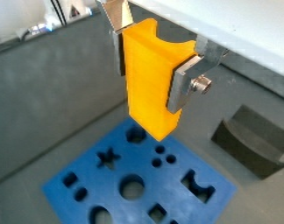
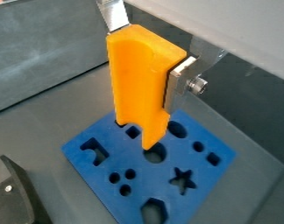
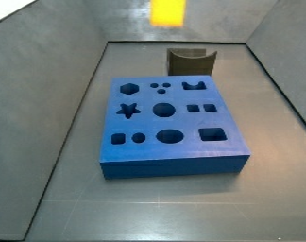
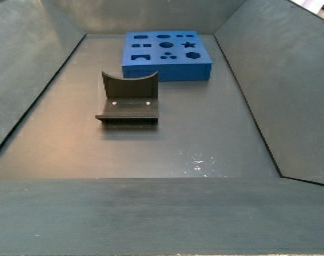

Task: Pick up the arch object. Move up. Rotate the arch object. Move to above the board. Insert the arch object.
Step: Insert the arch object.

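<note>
The gripper [image 1: 154, 52] has its jaws squeezed tight on the arch object [image 1: 151, 79], which hangs down between them. It is lifted high above the board [image 2: 97, 153] on the counter. Picking up looks done. Lining up and pushing it in are left.
</note>
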{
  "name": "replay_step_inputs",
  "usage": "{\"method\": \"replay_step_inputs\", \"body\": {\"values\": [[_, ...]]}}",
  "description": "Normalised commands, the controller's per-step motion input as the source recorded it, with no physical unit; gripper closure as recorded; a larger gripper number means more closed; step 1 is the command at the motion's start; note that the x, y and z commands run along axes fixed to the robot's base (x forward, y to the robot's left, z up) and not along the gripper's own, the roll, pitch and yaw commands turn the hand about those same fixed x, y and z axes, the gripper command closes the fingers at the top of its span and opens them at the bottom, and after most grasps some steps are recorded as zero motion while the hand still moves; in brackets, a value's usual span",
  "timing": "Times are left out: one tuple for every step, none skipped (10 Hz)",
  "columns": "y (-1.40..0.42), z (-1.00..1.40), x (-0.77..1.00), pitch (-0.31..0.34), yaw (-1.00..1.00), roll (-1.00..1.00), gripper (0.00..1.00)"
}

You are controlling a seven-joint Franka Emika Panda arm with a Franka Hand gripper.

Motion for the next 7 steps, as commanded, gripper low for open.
{"method": "replay_step_inputs", "body": {"values": [[0.13,-0.97,1.00,0.047,0.00,-0.03,1.00],[0.18,-1.00,1.00,0.089,0.00,0.00,1.00],[0.27,-0.99,1.00,0.114,0.00,0.00,1.00],[0.29,-0.93,1.00,0.140,0.00,0.02,1.00],[0.20,-0.91,1.00,0.114,0.00,0.06,1.00],[0.15,-0.71,0.89,0.030,0.09,0.12,1.00],[0.14,-0.50,0.96,0.067,0.11,0.16,1.00]]}}
